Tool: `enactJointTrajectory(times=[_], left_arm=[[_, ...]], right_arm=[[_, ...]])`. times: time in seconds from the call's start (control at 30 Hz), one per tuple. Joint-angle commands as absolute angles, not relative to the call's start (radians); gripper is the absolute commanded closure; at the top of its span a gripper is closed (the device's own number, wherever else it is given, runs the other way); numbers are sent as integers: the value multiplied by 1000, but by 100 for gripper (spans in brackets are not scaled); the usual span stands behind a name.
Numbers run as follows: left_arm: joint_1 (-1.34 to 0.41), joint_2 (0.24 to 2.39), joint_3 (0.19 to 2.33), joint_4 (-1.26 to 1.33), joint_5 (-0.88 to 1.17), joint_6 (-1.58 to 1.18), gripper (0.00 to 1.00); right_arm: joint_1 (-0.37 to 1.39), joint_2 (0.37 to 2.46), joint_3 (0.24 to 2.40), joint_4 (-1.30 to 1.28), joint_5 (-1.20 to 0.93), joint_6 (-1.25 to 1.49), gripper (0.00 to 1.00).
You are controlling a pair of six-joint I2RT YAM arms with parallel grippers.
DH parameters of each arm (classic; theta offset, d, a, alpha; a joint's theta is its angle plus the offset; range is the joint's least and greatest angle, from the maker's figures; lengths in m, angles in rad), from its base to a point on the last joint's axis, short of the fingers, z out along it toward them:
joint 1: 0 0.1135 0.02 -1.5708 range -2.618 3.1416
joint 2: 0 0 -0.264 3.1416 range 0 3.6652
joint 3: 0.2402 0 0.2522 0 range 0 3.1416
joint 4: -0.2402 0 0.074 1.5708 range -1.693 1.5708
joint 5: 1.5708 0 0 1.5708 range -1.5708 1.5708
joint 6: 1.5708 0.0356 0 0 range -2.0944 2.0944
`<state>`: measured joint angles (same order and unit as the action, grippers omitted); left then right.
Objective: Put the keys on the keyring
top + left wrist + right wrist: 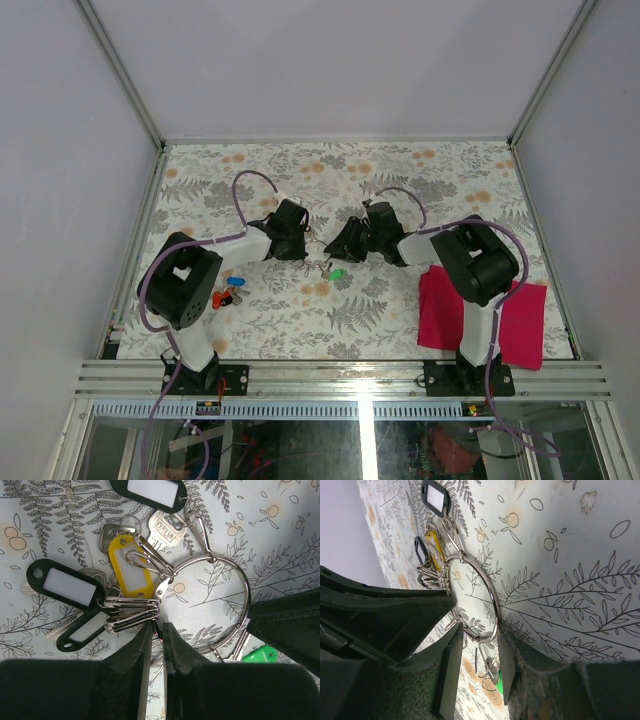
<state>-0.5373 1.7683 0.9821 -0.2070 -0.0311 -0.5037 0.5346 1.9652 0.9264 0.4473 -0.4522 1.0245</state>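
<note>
The keyring (246, 587) is a silvery wire ring carrying snap clips, black tags (65, 585) and a yellow tag (131, 570). It lies on the patterned table between both grippers (322, 252). My left gripper (158, 635) is shut on the ring's wire beside the bunched clips. My right gripper (480, 650) has its jaws partly open across the ring's lower arc (492, 605), not pinching it. The green key (336, 273) sits by a clip at the ring and also shows in the left wrist view (257, 655). The blue key (236, 282) and red key (222, 297) lie loose near the left arm.
A red cloth square (515, 320) lies at the right front, partly under the right arm's base. Plain metal keys (165, 530) hang among the tags. Grey walls enclose the table on three sides.
</note>
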Motion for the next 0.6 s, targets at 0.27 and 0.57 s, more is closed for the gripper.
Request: enactJointTrajectory(times=[0.27, 0.57], left_arm=[[-555, 1848, 962, -209, 22, -486, 91], [-555, 1844, 948, -184, 79, -492, 91]], right_arm=[[548, 2046, 814, 871, -520, 1189, 60], [548, 2069, 784, 1045, -497, 1268, 62]])
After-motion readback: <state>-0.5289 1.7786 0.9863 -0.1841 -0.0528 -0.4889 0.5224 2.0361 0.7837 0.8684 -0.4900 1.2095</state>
